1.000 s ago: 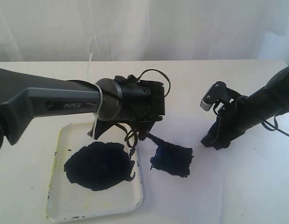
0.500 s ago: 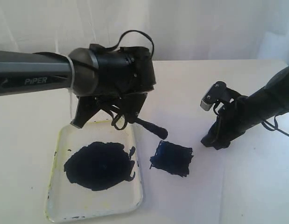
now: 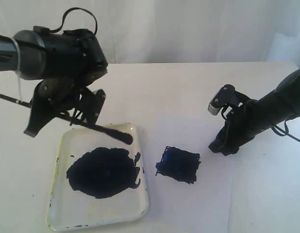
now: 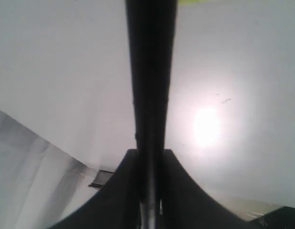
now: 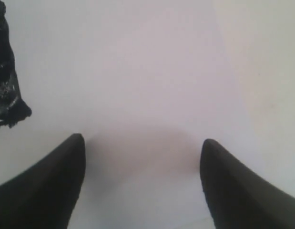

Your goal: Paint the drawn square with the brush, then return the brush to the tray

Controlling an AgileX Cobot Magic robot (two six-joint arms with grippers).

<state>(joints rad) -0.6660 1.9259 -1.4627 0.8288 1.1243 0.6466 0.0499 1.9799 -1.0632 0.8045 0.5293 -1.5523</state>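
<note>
Both steps look nearly done: the left hand (image 3: 74, 116), pinching the brush (image 3: 111, 132), has carried it from the painted square (image 3: 178, 165) to above the tray (image 3: 55, 180), while the right hand (image 3: 221, 147) rests spread.

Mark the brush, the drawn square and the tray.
the brush (image 3: 113, 134), exterior view, shaft near the tip
the drawn square (image 3: 178, 164), exterior view, painted centre
the tray (image 3: 99, 208), exterior view, bare white floor

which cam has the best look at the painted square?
Exterior view: the drawn square shows whole, filled with dark paint, lying beside the tray. The right wrist view catches only a dark edge of it at the frame border. The left wrist view doesn't show it.
</note>
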